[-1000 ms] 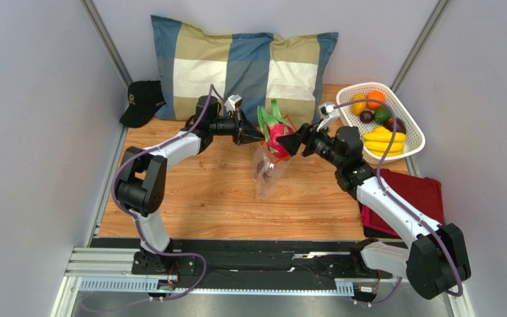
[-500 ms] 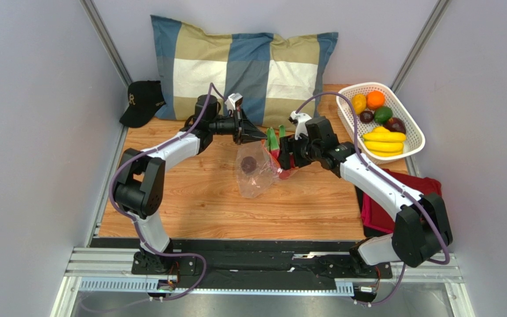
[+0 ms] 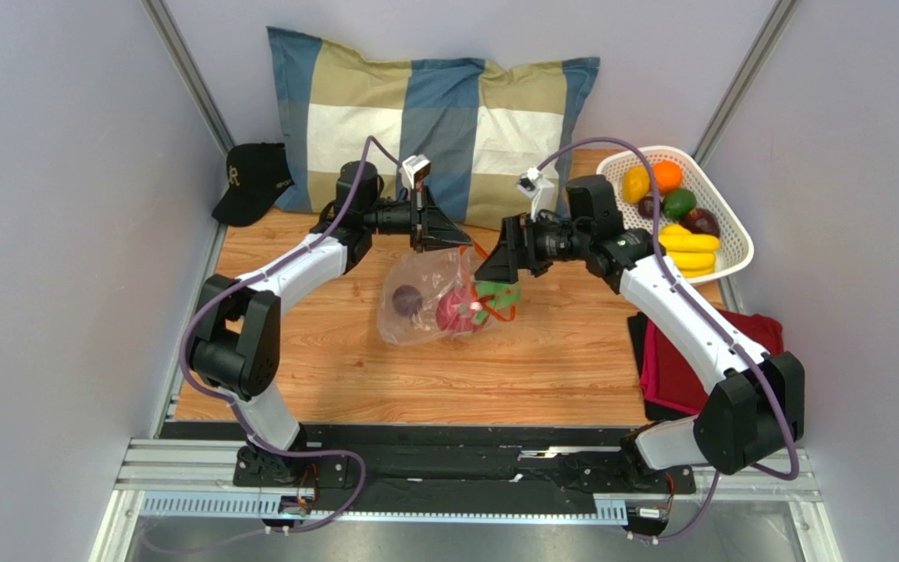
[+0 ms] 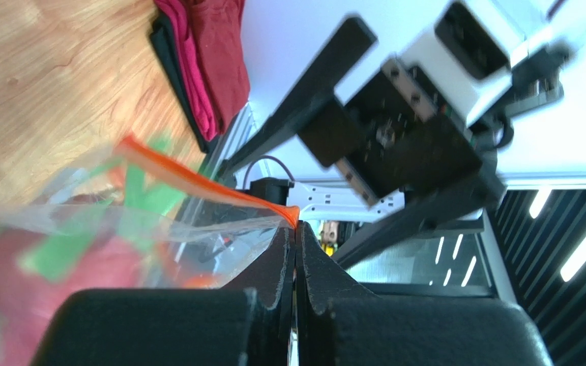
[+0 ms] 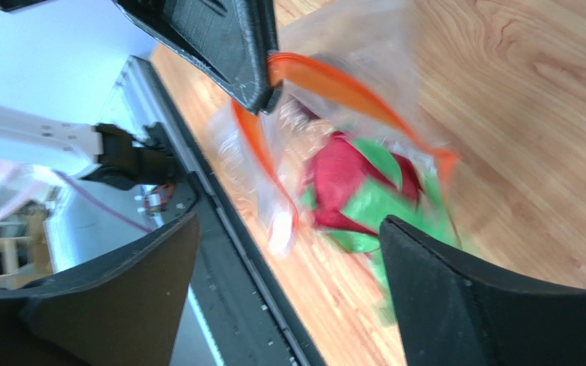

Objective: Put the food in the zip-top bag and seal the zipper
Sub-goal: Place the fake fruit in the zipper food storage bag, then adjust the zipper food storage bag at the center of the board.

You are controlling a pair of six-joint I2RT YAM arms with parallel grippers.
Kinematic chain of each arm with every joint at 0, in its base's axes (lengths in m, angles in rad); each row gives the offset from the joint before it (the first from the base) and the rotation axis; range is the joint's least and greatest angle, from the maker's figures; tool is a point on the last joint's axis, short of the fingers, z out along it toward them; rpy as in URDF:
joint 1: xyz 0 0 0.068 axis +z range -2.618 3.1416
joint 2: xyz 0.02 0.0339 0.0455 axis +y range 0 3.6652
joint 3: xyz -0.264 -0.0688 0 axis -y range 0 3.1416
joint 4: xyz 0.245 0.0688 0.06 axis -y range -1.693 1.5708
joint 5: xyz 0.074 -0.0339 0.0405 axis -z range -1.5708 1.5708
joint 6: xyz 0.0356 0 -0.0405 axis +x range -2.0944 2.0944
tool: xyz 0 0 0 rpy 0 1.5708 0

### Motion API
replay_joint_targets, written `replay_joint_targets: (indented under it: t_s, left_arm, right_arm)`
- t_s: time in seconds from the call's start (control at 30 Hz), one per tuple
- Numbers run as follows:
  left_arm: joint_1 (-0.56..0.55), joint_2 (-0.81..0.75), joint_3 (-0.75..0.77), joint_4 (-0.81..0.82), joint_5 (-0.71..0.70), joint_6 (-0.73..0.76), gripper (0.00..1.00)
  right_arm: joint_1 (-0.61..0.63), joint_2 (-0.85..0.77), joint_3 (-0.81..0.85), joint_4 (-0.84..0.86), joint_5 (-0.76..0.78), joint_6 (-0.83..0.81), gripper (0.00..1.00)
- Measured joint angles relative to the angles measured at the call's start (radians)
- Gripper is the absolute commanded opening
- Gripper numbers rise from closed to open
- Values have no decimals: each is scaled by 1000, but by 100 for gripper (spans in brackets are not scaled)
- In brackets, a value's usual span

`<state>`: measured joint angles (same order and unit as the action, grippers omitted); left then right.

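The zip-top bag (image 3: 419,302) hangs and rests on the wooden table, holding a dark purple piece (image 3: 405,302) and the magenta dragon fruit (image 3: 459,309), whose green tips reach the mouth. My left gripper (image 3: 443,238) is shut on the orange-red zipper strip at the bag's top; in the left wrist view (image 4: 296,232) the strip (image 4: 220,191) runs out from the tips. My right gripper (image 3: 494,265) is open and empty just right of the mouth. In the right wrist view (image 5: 288,225) the dragon fruit (image 5: 346,179) lies inside the zipper loop (image 5: 334,85).
A white lattice basket (image 3: 743,240) at the back right holds the banana bunch (image 3: 686,248), an orange (image 3: 666,173) and other fruits. A red folded cloth (image 3: 718,351) lies at the right edge. A checked pillow (image 3: 419,117) and black cap (image 3: 253,176) sit at the back.
My right gripper carried the dragon fruit into the bag, let go and drew back open. The bag swung left and down with the fruit inside. My left gripper kept its hold.
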<state>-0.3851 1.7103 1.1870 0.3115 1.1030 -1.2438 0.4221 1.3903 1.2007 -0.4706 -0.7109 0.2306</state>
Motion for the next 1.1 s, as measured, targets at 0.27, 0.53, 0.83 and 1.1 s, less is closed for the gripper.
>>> replay_joint_targets:
  t_s: [0.27, 0.53, 0.83, 1.1]
  left_arm:
    - [-1, 0, -4, 24, 14, 0, 0]
    - [0, 2, -4, 42, -12, -31, 0]
    - [-1, 17, -4, 46, -42, -57, 0]
    - [0, 45, -3, 53, -55, -72, 0]
  right_arm:
    - [-208, -10, -20, -56, -156, -3, 84]
    - [-201, -149, -328, 22, -132, 51, 75]
    - [-201, -220, -480, 191, -55, 131, 59]
    - [-233, -89, -482, 294, 5, 285, 50]
